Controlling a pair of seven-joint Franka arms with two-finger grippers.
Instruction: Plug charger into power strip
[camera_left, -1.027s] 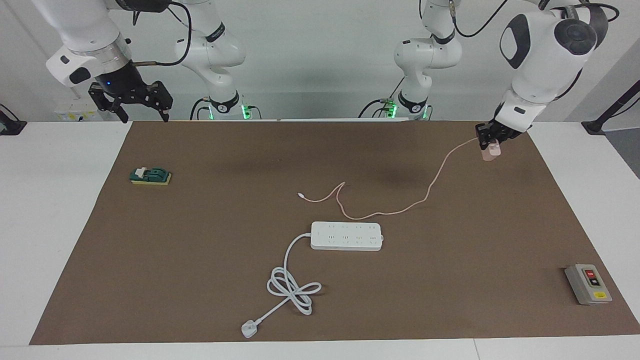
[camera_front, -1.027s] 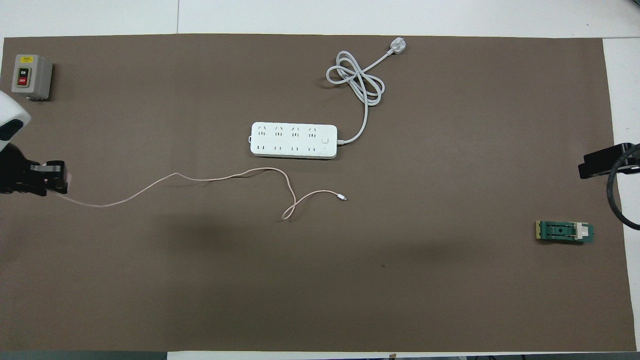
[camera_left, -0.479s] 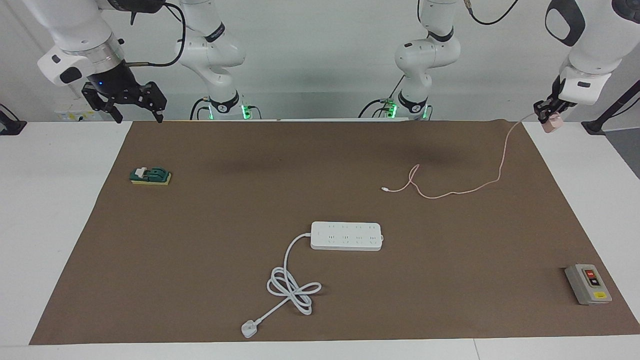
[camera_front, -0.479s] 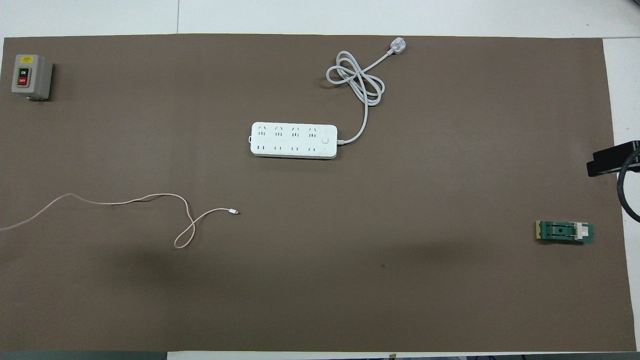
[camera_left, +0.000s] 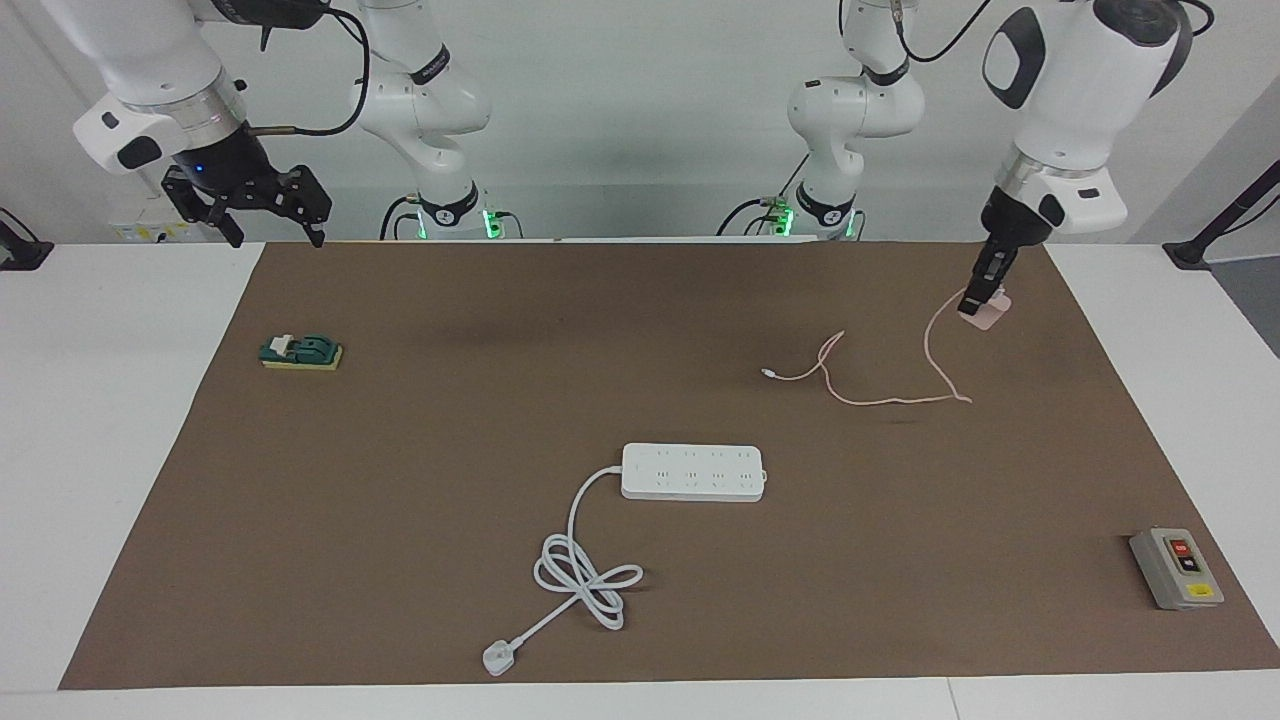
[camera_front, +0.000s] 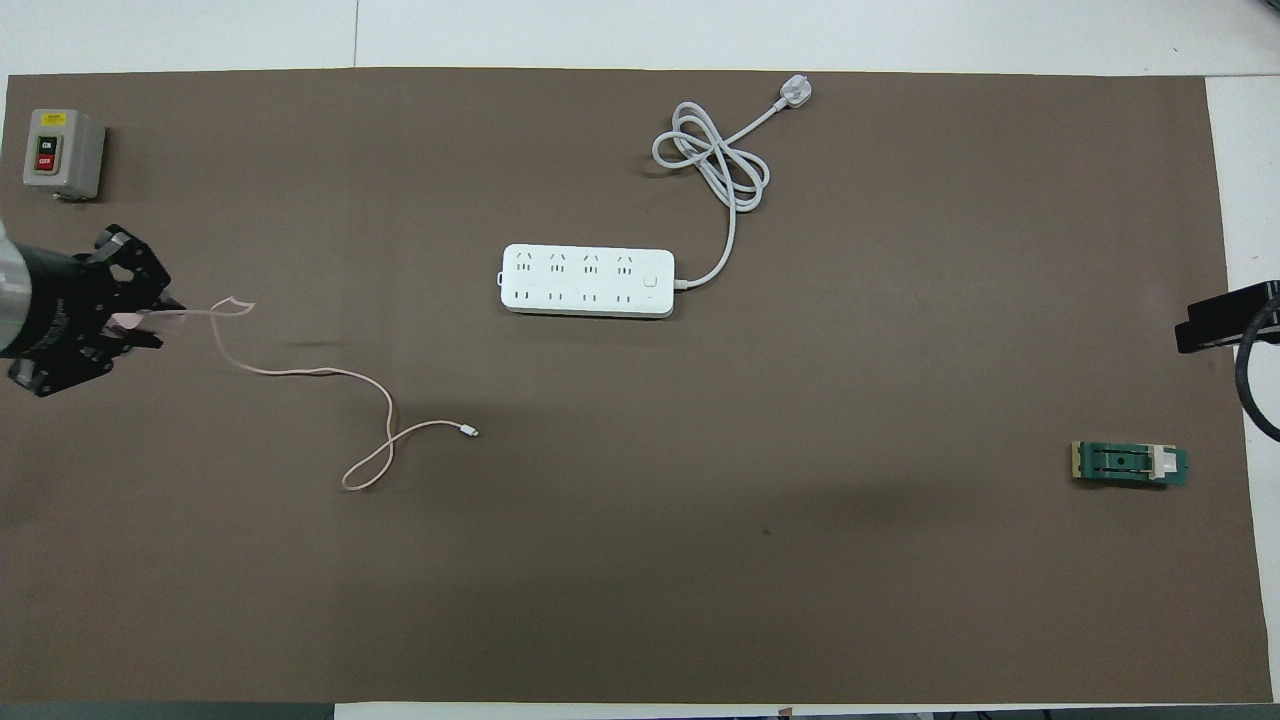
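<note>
**A:** What does everything sit on?

**B:** A white tabletop under a big brown mat, matte and flat, reaching almost to every edge. White strips show at both ends, with a pale wall by the arm bases.

**A:** Much open room?

**B:** Plenty. Wide bare mat lies on all sides of the power strip, a long white bar with rows of outlets at mid-table. Its thick white cord loops into a loose knot farther from the robots and ends in a white plug near the mat's edge.

**A:** And the charger?

**B:** The left gripper has its jaws closed on the charger, a small pale-pink cube held over the mat toward the left arm's end, well apart from the strip. Its thin pink cable drops to the mat, curls, and ends in a small white connector nearer the robots than the strip.

**A:** The other arm?

**B:** The right gripper waits over the mat's edge at its own end, black jaws spread and holding nothing.

**A:** Anything else?

**B:** A grey box with red and black buttons at the left arm's end, and a small green block toward the right arm's end.
</note>
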